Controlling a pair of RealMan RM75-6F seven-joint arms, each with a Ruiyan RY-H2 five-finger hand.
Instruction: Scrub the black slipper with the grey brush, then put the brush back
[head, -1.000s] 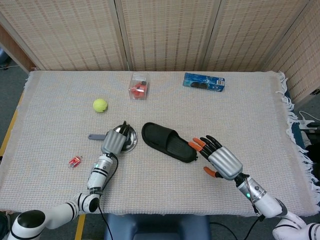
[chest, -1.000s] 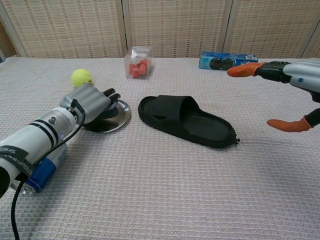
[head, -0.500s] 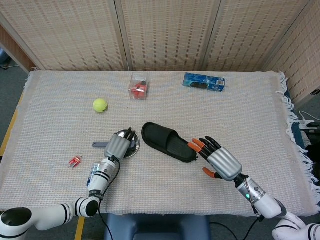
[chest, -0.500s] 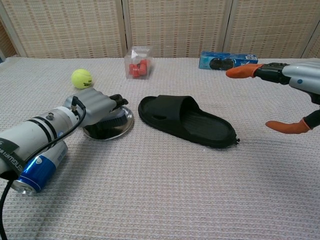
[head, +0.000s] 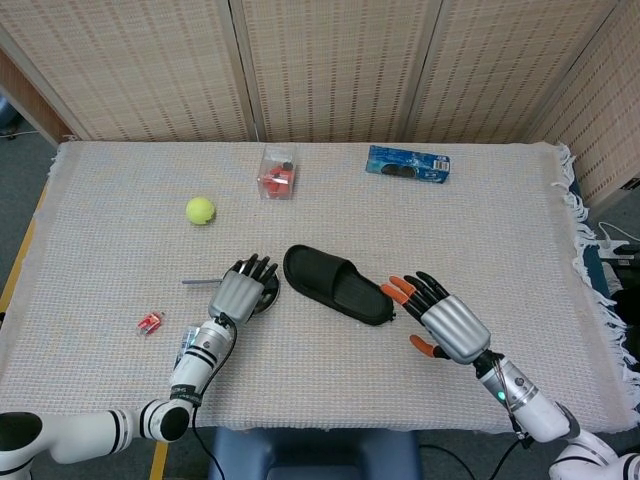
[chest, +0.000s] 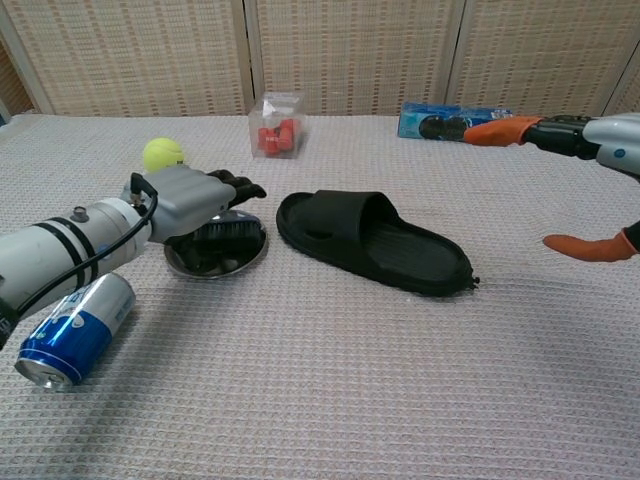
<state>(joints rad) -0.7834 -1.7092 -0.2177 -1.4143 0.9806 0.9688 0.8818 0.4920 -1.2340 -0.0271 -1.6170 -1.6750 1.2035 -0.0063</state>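
The black slipper (head: 335, 285) lies mid-table, also seen in the chest view (chest: 375, 240). The grey brush (chest: 226, 232) is bristles down over the round metal dish (chest: 213, 260). Its thin handle (head: 199, 282) sticks out to the left. My left hand (head: 243, 288) lies on top of the brush head and grips it under the palm, with the fingers reaching over it toward the slipper (chest: 195, 198). My right hand (head: 440, 318) hovers just right of the slipper's near end, fingers spread and holding nothing (chest: 560, 135).
A blue can (chest: 65, 330) lies near my left forearm. A tennis ball (head: 200, 210), a clear box of red pieces (head: 277, 172) and a blue packet (head: 407, 164) sit toward the back. A small red item (head: 150, 322) lies left of my left arm.
My left hand has shifted right and risen a little over the dish, and the brush handle has turned with it. The right hand has barely moved.
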